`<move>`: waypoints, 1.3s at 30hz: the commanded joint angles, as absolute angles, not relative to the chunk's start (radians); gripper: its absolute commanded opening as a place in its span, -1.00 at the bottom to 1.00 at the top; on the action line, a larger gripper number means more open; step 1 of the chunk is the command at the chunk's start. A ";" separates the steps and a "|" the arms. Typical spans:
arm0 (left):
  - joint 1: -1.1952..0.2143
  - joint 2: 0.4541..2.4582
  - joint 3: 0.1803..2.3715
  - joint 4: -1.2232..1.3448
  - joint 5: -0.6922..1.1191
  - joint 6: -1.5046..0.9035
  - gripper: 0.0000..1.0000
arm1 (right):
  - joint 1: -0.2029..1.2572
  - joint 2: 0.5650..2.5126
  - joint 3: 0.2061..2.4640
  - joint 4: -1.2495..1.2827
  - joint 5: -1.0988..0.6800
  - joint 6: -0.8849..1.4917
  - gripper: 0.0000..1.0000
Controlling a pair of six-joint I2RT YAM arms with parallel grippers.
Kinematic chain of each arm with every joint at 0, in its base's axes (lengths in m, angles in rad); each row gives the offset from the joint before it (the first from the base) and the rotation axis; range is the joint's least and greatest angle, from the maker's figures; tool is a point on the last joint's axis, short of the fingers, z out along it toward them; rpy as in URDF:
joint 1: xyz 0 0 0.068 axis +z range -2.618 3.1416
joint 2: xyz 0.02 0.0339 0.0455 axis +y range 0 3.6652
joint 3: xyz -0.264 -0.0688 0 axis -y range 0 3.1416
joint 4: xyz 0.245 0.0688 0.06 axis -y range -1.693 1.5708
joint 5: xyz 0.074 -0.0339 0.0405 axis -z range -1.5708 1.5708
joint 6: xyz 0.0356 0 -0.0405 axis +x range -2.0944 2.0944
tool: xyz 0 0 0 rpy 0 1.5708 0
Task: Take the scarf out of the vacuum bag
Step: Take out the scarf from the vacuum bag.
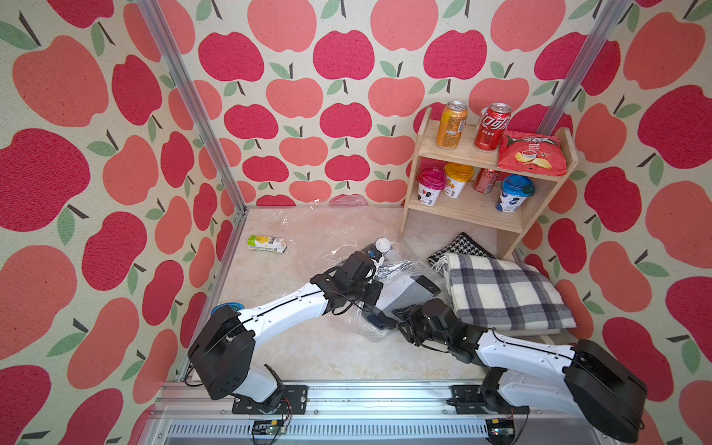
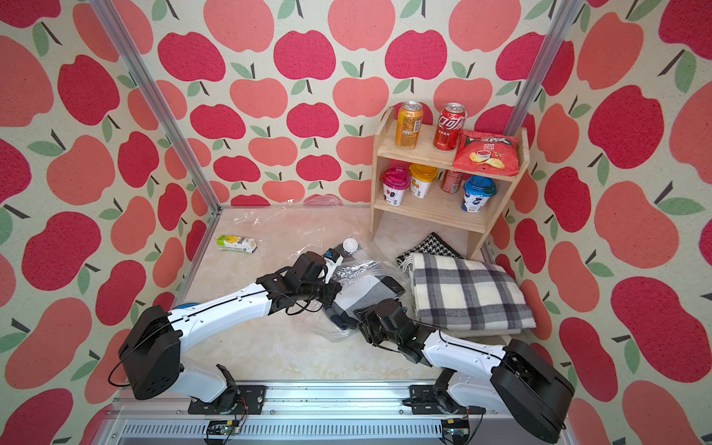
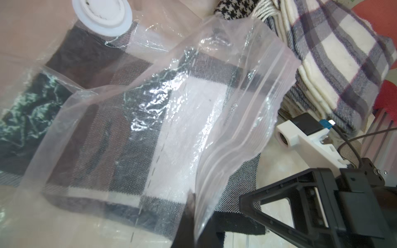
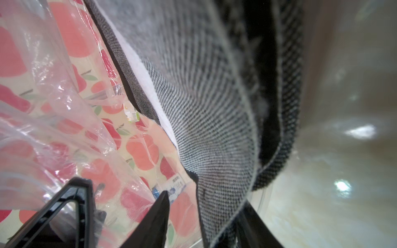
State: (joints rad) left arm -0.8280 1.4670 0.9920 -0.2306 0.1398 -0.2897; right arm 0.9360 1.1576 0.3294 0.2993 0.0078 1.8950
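The crinkly transparent vacuum bag lies mid-table, its round white valve cap facing up in both top views. A grey, white and black checked scarf sits half inside it, one corner poking out of the mouth. My left gripper is shut on the bag's zip-strip edge and holds it lifted off the scarf. The right gripper stands around the scarf's bare corner. That corner rests against one finger, and a gap shows to the other finger.
A stack of folded plaid scarves and a houndstooth cloth lie close to the right of the bag. Behind them stands a wooden shelf with cans, cups and a crisp packet. A small green and white carton lies at the back left.
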 commanded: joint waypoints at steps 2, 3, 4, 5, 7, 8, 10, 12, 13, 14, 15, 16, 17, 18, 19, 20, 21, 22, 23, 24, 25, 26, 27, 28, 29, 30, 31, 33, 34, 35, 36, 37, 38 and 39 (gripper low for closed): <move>-0.850 1.433 0.943 -0.216 0.134 -0.328 -1.00 | 0.942 1.134 0.340 0.295 0.052 1.885 -0.69; -0.854 1.428 0.936 -0.212 0.133 -0.331 -1.00 | 0.942 1.132 0.342 0.294 0.054 1.882 -0.84; -0.857 1.424 0.930 -0.209 0.133 -0.334 -1.00 | 0.941 1.132 0.345 0.292 0.054 1.878 -0.95; -0.860 1.421 0.928 -0.207 0.137 -0.335 -1.00 | 0.939 1.134 0.348 0.292 0.052 1.876 -1.00; -0.866 1.413 0.921 -0.203 0.146 -0.335 -1.00 | 0.936 1.138 0.359 0.291 0.048 1.866 -1.00; -0.868 1.407 0.919 -0.201 0.149 -0.336 -1.00 | 0.934 1.140 0.365 0.291 0.046 1.860 -1.00; -0.868 1.385 0.926 -0.210 0.128 -0.340 -1.00 | 0.928 1.142 0.386 0.276 0.039 1.838 -1.00; -0.868 1.346 0.942 -0.229 0.061 -0.354 -0.75 | 0.924 1.143 0.410 0.248 0.035 1.820 -1.00; -0.866 1.318 0.947 -0.230 0.040 -0.348 -0.52 | 0.922 1.143 0.418 0.238 0.032 1.811 -1.00; -0.864 1.290 0.955 -0.230 0.018 -0.342 -0.32 | 0.919 1.144 0.423 0.233 0.027 1.806 -1.00; -0.862 1.252 0.961 -0.228 -0.011 -0.333 -0.02 | 0.915 1.147 0.423 0.233 0.021 1.804 -1.00; -0.859 1.211 0.964 -0.222 -0.032 -0.320 0.23 | 0.910 1.152 0.421 0.238 0.013 1.803 -1.00; -0.855 1.179 0.965 -0.215 -0.052 -0.308 0.39 | 0.906 1.156 0.419 0.240 0.005 1.802 -1.00; -0.845 1.147 0.970 -0.213 -0.072 -0.302 0.53 | 0.901 1.162 0.415 0.244 -0.003 1.802 -1.00; -0.821 1.127 0.983 -0.228 -0.075 -0.308 0.57 | 0.898 1.168 0.411 0.252 -0.012 1.802 -1.00; -0.790 1.124 1.003 -0.262 -0.063 -0.317 0.60 | 0.897 1.173 0.407 0.261 -0.018 1.801 -1.00; -0.742 1.138 1.042 -0.321 -0.048 -0.337 0.61 | 0.894 1.180 0.404 0.266 -0.028 1.799 -1.00; -0.685 1.166 1.081 -0.392 -0.035 -0.364 0.62 | 0.893 1.185 0.403 0.274 -0.036 1.798 -1.00; -0.636 1.193 1.110 -0.439 -0.015 -0.381 0.63 | 0.892 1.190 0.400 0.281 -0.041 1.796 -1.00; -0.578 1.235 1.140 -0.474 0.020 -0.394 0.64 | 0.891 1.194 0.398 0.286 -0.048 1.796 -1.00; -0.524 1.288 1.177 -0.515 0.055 -0.410 0.66 | 0.890 1.198 0.394 0.294 -0.055 1.796 -1.00; -0.483 1.337 1.213 -0.548 0.098 -0.426 0.67 | 0.890 1.201 0.390 0.302 -0.060 1.796 -1.00; -0.437 1.406 1.262 -0.586 0.154 -0.447 0.69 | 0.888 1.204 0.386 0.312 -0.067 1.798 -1.00; -0.399 1.468 1.304 -0.610 0.203 -0.470 0.71 | 0.886 1.205 0.381 0.317 -0.075 1.799 -1.00; -0.374 1.519 1.338 -0.624 0.240 -0.490 0.73 | 0.883 1.205 0.379 0.324 -0.083 1.798 -1.00; -0.350 1.580 1.383 -0.640 0.277 -0.508 0.75 | 0.878 1.204 0.373 0.329 -0.094 1.797 -1.00; -0.336 1.639 1.431 -0.669 0.298 -0.534 0.78 | 0.873 1.202 0.371 0.330 -0.103 1.794 -1.00; -0.320 1.749 1.536 -0.749 0.294 -0.576 0.84 | 0.862 1.190 0.362 0.324 -0.117 1.788 -1.00; -0.314 1.808 1.596 -0.811 0.285 -0.601 0.85 | 0.856 1.181 0.357 0.321 -0.123 1.785 -1.00; -0.311 1.854 1.650 -0.866 0.259 -0.621 0.88 | 0.852 1.172 0.352 0.315 -0.127 1.780 -1.00; -0.313 1.907 1.704 -0.918 0.236 -0.635 0.90 | 0.847 1.160 0.348 0.306 -0.131 1.775 -1.00; -0.309 1.954 1.748 -0.963 0.221 -0.649 0.92 | 0.841 1.146 0.343 0.296 -0.132 1.770 -1.00; -0.307 1.986 1.772 -0.986 0.216 -0.662 0.93 | 0.838 1.133 0.339 0.287 -0.131 1.766 -1.00; -0.301 2.015 1.781 -0.988 0.222 -0.676 0.93 | 0.835 1.119 0.334 0.276 -0.128 1.763 -1.00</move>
State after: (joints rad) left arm -0.3103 1.9640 1.7157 -0.8101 0.2256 -0.5983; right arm 0.8467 1.1599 0.3519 0.3031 -0.1120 1.7985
